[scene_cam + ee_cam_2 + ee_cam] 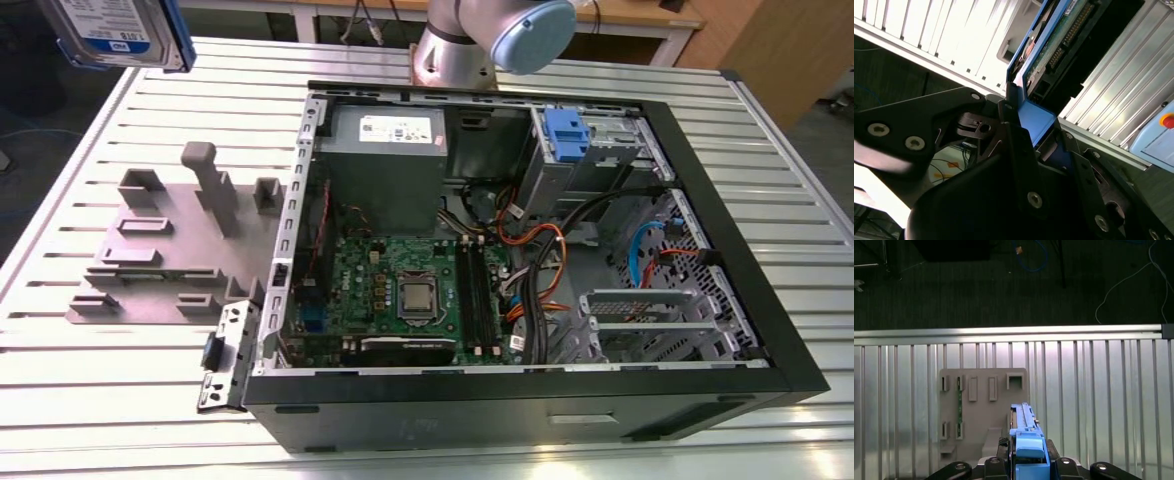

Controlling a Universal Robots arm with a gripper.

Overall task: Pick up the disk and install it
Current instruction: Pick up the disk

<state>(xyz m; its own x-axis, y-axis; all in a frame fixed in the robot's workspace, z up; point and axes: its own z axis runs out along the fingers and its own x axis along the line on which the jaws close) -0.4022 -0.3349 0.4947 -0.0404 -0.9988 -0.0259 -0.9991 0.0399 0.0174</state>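
Tower case of black metal (441, 415) lies open on its side on the ribbed aluminium table (80, 400). Inside it, a grey power-supply box (384, 160) fills the far corner toward the exterior view's left, with a green motherboard (400, 290) nearer the camera. In the case's far corner toward the exterior view's right sits a blue plastic bracket (566, 137). Orange and black cables (534, 250) run down from there to a bare silver drive cage (641, 320) in the case's near corner. Outside the case, just beside its wall on the exterior view's left, a grey slotted plastic fixture (160, 260) rests on the table.

The flat silver-metal disk (114, 25), with a blue-and-white label and blue rails, is outside the case, raised off the table and well apart from the case's far corner. In the second wrist view, the black gripper (1036, 125) has its 2 fingers (1009, 125) closed tight against the disk's (1054, 50) blue rail end. In the first wrist view the disk (1024, 432) stands edge-on in the gripper (1026, 462), above the fixture (981, 415).
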